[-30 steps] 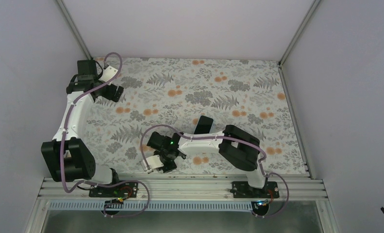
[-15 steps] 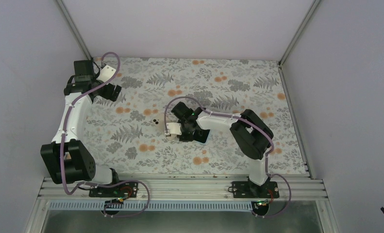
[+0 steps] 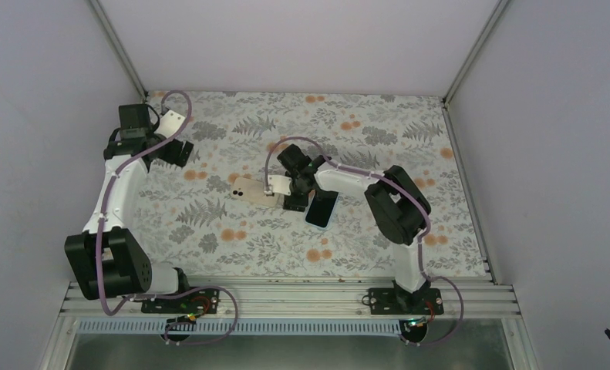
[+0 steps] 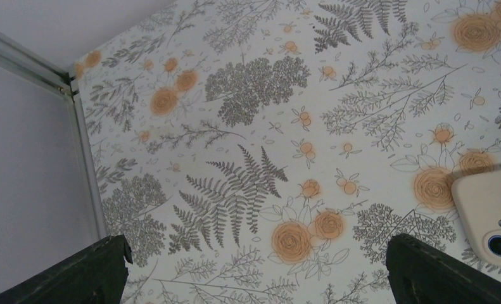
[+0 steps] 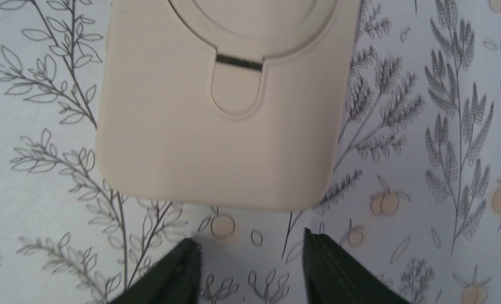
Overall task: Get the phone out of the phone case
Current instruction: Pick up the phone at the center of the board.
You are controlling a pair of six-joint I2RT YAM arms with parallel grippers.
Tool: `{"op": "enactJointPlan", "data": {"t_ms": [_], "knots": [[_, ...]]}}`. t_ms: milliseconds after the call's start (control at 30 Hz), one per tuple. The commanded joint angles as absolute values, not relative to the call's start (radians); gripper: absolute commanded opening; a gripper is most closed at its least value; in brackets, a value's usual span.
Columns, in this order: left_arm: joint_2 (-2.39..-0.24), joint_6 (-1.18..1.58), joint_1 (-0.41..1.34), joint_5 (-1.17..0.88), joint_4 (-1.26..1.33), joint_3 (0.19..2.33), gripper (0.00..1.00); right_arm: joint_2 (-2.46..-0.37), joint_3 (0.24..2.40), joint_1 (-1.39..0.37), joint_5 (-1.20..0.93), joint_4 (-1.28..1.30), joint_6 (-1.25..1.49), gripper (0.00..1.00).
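Two fingers (image 5: 165,278) of right hand (image 5: 251,272) parted, just short of phone case (image 5: 222,107)

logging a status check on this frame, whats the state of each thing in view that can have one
beige phone case: flat on the table, back up, camera lens showing in its cutout, not gripped
dark phone: flat on the table, dark face up, apart from the case
left end effector: open, empty
right end effector: open, empty, tips just short of the case's edge
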State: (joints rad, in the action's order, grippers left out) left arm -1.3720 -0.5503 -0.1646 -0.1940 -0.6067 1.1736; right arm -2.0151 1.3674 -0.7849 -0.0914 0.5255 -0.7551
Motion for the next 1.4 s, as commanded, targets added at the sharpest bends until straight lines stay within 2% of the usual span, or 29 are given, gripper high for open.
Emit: {"op": "enactJointPlan", "data": {"t_ms": [0, 33, 67, 300, 533, 967, 1367], "knots": [[-1.337, -0.562, -0.176, -0.198, -0.567, 1.139, 1.00, -1.932, 1.389, -0.786, -0.208, 0.657, -0.861, 0.94], [-1.340, -0.562, -0.176, -0.201, -0.564, 1.136, 1.00, -1.930, 1.399, -0.784, -0.232, 0.662, -0.878, 0.99], [-1.345, -0.563, -0.176, -0.204, -0.561, 1.134, 1.00, -1.937, 1.419, -0.784, -0.249, 0.670, -0.892, 1.00], [-1.349, -0.558, -0.176, -0.203, -0.522, 1.109, 1.00, -2.142, 1.696, -0.806, -0.236, 0.768, -0.834, 1.00], [-1.367, -0.557, -0.176, -0.206, -0.515, 1.094, 1.00, -2.335, 1.993, -0.799, -0.326, 0.952, -0.774, 1.00], [-1.395, -0.569, -0.178, -0.206, -0.479, 1.072, 1.00, -2.395, 2.017, -0.798, -0.316, 1.018, -0.703, 1.00], [-1.389, -0.574, -0.179, -0.202, -0.450, 1.041, 1.00, -2.395, 1.911, -0.804, -0.228, 0.910, -0.685, 1.00]]}}
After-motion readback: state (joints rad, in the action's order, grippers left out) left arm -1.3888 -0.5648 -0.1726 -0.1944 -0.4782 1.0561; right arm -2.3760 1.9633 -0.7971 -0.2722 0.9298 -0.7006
